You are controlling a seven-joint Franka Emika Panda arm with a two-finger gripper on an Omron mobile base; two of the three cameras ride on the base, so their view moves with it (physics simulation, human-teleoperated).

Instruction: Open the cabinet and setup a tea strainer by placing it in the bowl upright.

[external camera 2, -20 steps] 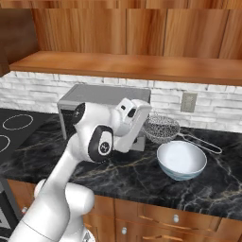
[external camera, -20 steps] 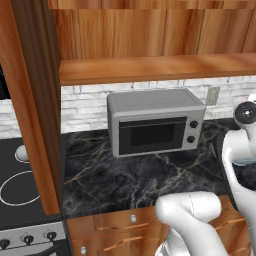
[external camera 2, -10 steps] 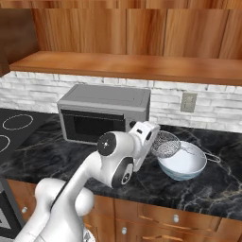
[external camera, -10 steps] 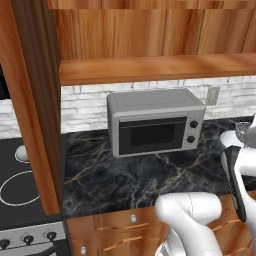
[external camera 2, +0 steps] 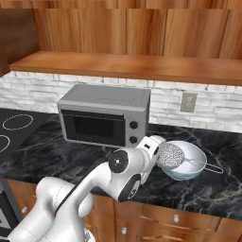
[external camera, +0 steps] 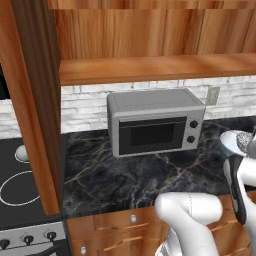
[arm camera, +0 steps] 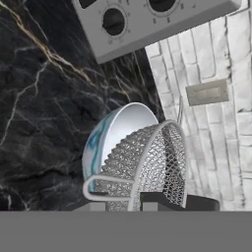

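The white, blue-tinted bowl [external camera 2: 191,163] stands on the counter right of the microwave. The grey mesh tea strainer [external camera 2: 171,155] sits tilted at the bowl's left side, its thin handle [external camera 2: 215,168] reaching out over the right rim. My gripper [external camera 2: 159,153] is shut on the strainer's rim. In the hand view the strainer [arm camera: 150,160] stands just in front of my gripper [arm camera: 140,202], with the bowl [arm camera: 115,130] behind it. Both peek in at the right edge of the left base view, strainer [external camera: 246,141] beside bowl [external camera: 229,140]. The cabinet [external camera: 150,30] is open, its door [external camera: 32,100] swung out left.
A grey microwave [external camera 2: 106,118] stands on the black marble counter [external camera 2: 42,146] against the white brick wall. A wall socket [external camera 2: 189,101] is behind the bowl. The stove [external camera: 20,185] lies at the left. Drawer fronts [external camera 2: 175,217] run below the counter edge.
The arm has swung right and down, carrying the strainer from above the counter beside the microwave down to the bowl. The gripper stayed shut on it.
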